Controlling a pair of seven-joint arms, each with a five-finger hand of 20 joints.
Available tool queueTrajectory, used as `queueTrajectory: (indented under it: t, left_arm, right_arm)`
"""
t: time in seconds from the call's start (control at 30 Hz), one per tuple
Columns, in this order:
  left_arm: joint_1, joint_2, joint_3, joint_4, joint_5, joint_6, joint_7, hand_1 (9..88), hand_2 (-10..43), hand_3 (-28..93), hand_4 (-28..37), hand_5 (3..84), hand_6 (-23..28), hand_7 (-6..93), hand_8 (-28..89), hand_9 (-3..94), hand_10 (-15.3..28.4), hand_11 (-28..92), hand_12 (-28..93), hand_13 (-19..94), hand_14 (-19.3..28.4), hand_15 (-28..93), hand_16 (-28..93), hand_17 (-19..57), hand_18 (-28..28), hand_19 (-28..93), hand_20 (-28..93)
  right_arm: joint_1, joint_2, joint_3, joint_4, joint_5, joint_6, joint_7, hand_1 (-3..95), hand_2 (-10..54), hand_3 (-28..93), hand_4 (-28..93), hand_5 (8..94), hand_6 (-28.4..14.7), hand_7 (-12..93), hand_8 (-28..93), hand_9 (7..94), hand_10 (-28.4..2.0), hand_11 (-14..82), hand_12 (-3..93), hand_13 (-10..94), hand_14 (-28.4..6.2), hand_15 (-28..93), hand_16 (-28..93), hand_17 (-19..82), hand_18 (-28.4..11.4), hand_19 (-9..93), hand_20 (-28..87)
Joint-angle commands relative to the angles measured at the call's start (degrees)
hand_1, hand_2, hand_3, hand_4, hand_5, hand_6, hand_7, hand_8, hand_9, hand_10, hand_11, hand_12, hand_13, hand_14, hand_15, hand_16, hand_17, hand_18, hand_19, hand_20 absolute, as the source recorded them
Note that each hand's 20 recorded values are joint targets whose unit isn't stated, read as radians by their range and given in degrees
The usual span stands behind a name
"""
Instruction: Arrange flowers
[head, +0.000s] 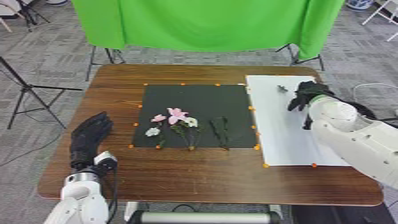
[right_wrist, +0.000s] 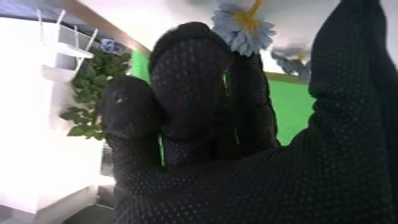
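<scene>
The largest thing is the brown table, and on its right side lies the white sheet, beside the smaller dark mat. The right hand is above the white sheet, with its thumb well apart from the curled fingers, and I see nothing gripped in it. The left hand is at the left of the mat, its fingers extended, and it holds nothing. On the mat lie the pink flower, the white flower and the green sprig, their stems towards the robot. Near the right hand's fingertips is the blue flower; if they touch it, I cannot tell. These flowers are probably very light, with soft petals which crush or bend easily, and with stiffer, thin stems that could roll in the glove. So it is better to pinch the stem a little below the head, gently, and to leave the petals free. The head view gives the whole layout of sheet, mat and hands; the right wrist view gives finer detail, the narrow petals and the yellow centre, which the head view does not let me distinguish.
</scene>
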Motion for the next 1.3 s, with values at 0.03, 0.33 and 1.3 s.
queueTrajectory:
  t: [0.03,0.33,1.3]
  left_arm:
    - [1.11,-1.10,1.37,-0.42,0.12,0.89,-0.79,42.0,9.1,71,-15.9,52.0,1.2,22.3,-2,46.6,11.8,25,11,40,14.1,24,-3,15.7,13.1,19,25]
    - [1.05,-1.09,1.14,-0.32,0.14,0.78,-1.08,42.0,9.3,71,-16.2,51.9,1.4,22.3,-2,46.5,11.8,25,11,40,14.2,24,-3,15.5,13.1,18,25]
    - [1.01,0.15,3.86,-1.73,0.14,2.96,-0.54,41.7,9.7,71,-16.3,51.8,1.5,22.4,-2,46.4,11.8,25,11,39,14.3,24,-3,15.0,12.6,17,24]
  right_arm:
    - [-0.47,0.00,-2.68,1.08,-2.78,11.74,-1.12,48.5,-9.4,69,-22,64.3,-1.0,18,-1,72.4,-12.1,14.8,15.9,88,-4.3,58,26,58,-16.1,93,44]
    - [0.21,0.39,-2.74,-0.53,-1.90,14.84,-1.48,59.7,-9.2,66,-22,77.0,-0.1,21,3,86.8,-9.7,6.3,30.4,91,-2.4,57,28,61,-14.4,93,45]
    - [16.49,-8.78,-19.35,-12.24,3.66,17.87,-24.68,60.1,-9.5,67,-23,78.9,0.3,21,3,88.0,-9.4,4.8,32.0,92,-1.5,58,30,62,-12.9,93,46]
